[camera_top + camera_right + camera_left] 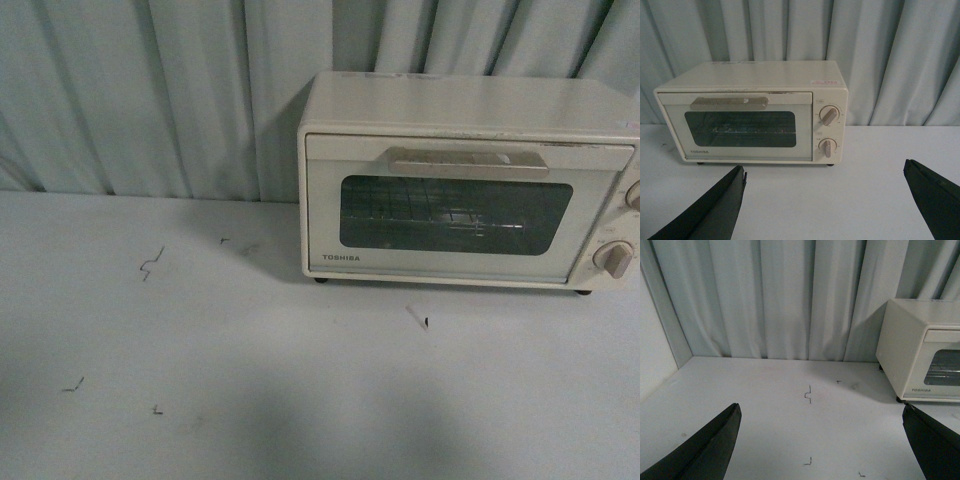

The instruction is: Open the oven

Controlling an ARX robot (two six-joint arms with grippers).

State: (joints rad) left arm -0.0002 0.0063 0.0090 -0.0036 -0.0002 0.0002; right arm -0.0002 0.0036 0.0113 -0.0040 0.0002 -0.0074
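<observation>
Left pincer [821, 407] and right pincer [824, 167] hung wide, clear of the oven [750, 112]; I judged gripping its handle [729, 102] mid-bar safest.

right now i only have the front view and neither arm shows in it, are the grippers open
observer: the right gripper is open, fingers spread wide, facing the oven front and not touching it.
operator: and the left
observer: the left gripper is open as well, over bare table; the oven sits off to one side of it, not between its fingers.
operator: my view clips the knobs
observer: there are two, the upper knob directly above the lower knob, beside the door.
</observation>
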